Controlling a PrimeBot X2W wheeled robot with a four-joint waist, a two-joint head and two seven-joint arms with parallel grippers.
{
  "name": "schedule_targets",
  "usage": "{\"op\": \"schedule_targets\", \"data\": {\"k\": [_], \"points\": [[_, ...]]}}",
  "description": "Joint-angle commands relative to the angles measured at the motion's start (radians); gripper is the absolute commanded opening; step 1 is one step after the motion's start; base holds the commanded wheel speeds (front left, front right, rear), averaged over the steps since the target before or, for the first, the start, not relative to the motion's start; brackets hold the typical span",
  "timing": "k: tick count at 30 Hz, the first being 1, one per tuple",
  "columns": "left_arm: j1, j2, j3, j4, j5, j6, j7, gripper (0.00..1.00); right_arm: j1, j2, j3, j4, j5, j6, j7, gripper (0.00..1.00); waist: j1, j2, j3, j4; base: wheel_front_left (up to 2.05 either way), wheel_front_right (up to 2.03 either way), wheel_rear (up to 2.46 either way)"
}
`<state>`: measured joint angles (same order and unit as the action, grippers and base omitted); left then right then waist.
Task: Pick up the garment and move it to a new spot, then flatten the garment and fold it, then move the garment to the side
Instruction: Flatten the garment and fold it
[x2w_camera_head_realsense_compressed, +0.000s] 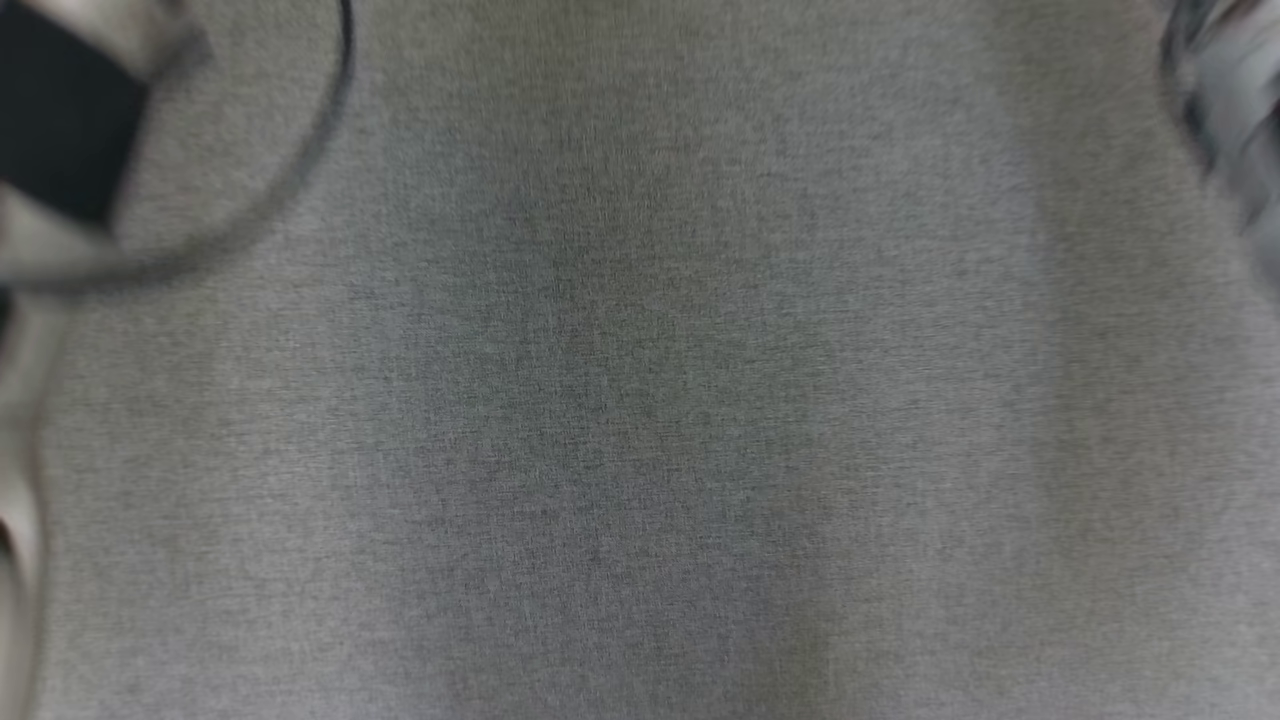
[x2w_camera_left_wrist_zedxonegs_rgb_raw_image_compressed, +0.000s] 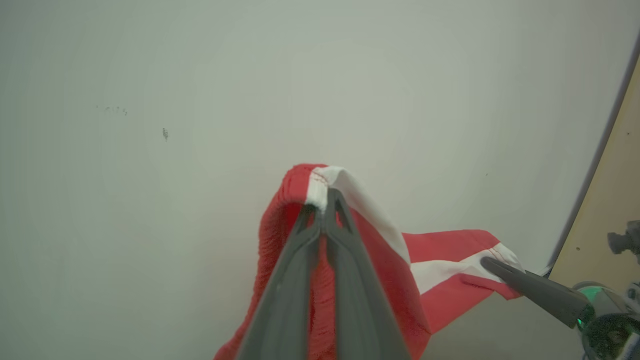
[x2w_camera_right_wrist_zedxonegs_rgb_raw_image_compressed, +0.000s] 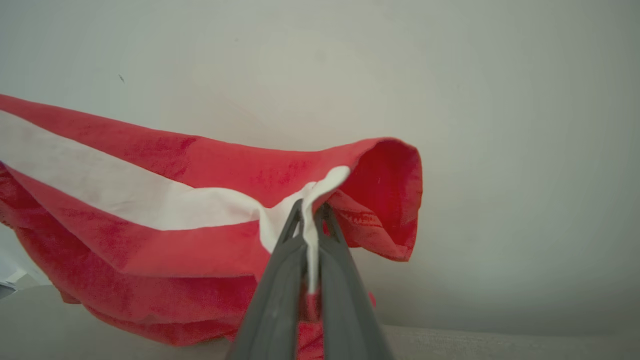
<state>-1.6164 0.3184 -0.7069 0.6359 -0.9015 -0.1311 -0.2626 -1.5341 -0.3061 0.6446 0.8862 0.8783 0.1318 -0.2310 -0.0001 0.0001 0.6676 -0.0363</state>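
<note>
Red garment (x2w_camera_right_wrist_zedxonegs_rgb_raw_image_compressed: 150, 200) with a white stripe is held up off the surface (x2w_camera_right_wrist_zedxonegs_rgb_raw_image_compressed: 500, 345), one tool on each end.

Left tool (x2w_camera_left_wrist_zedxonegs_rgb_raw_image_compressed: 327, 200) is clamped tight on the white band at one hem corner, red cloth bunched around and under its fingers. Right tool (x2w_camera_right_wrist_zedxonegs_rgb_raw_image_compressed: 310, 210) is pinched closed on the white stripe at the other end, with a strip of white cloth squeezed between its fingers. In the left wrist view its dark fingertip sits on the far striped corner. The cloth sags between the two grips. The lowest red fold hangs close to the grey surface; contact can't be told. A pale wall (x2w_camera_left_wrist_zedxonegs_rgb_raw_image_compressed: 200, 100) is behind and a tan panel (x2w_camera_left_wrist_zedxonegs_rgb_raw_image_compressed: 617, 200) is at the side. The head view is blurred: grey weave and a dark block (x2w_camera_head_realsense_compressed: 60, 110) at top left, unidentifiable.
</note>
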Motion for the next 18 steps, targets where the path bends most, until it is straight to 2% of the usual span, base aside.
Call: {"op": "schedule_targets", "data": {"k": [1, 5, 9, 10, 14, 18], "points": [[0.104, 0.004, 0.024, -0.052, 0.029, 0.001, -0.003, 0.00, 0.076, -0.017, 0.025, -0.036, 0.014, -0.002, -0.012, 0.00, 0.0001, -0.0001, -0.072, -0.001, 0.00, 0.00, 0.00], [0.362, 0.013, 0.111, -0.204, 0.064, 0.003, -0.003, 0.00, 0.263, -0.065, 0.065, -0.147, 0.055, -0.002, -0.029, 0.00, 0.0001, -0.0001, -0.156, 0.000, 0.00, 0.00, 0.00], [0.613, 0.012, 0.172, -0.340, 0.117, 0.026, -0.003, 0.00, 0.451, -0.123, 0.080, -0.250, 0.066, -0.002, -0.034, 0.00, 0.0001, -0.0001, -0.227, 0.003, 0.00, 0.00, 0.00], [0.613, 0.012, 0.172, -0.340, 0.117, 0.026, -0.003, 0.00, 0.451, -0.123, 0.080, -0.250, 0.066, -0.002, -0.034, 0.00, 0.0001, -0.0001, -0.227, 0.003, 0.00, 0.00, 0.00], [0.850, -0.005, 0.211, -0.437, 0.154, 0.045, -0.003, 0.00, 0.647, -0.151, 0.044, -0.334, 0.062, -0.002, -0.034, 0.00, 0.0001, -0.0001, -0.295, 0.000, 0.00, 0.00, 0.00], [1.069, -0.034, 0.232, -0.483, 0.185, 0.040, -0.003, 0.00, 0.835, -0.156, -0.001, -0.397, 0.048, -0.002, -0.035, 0.00, 0.0001, -0.0001, -0.356, -0.002, 0.00, 0.00, 0.00]]}}
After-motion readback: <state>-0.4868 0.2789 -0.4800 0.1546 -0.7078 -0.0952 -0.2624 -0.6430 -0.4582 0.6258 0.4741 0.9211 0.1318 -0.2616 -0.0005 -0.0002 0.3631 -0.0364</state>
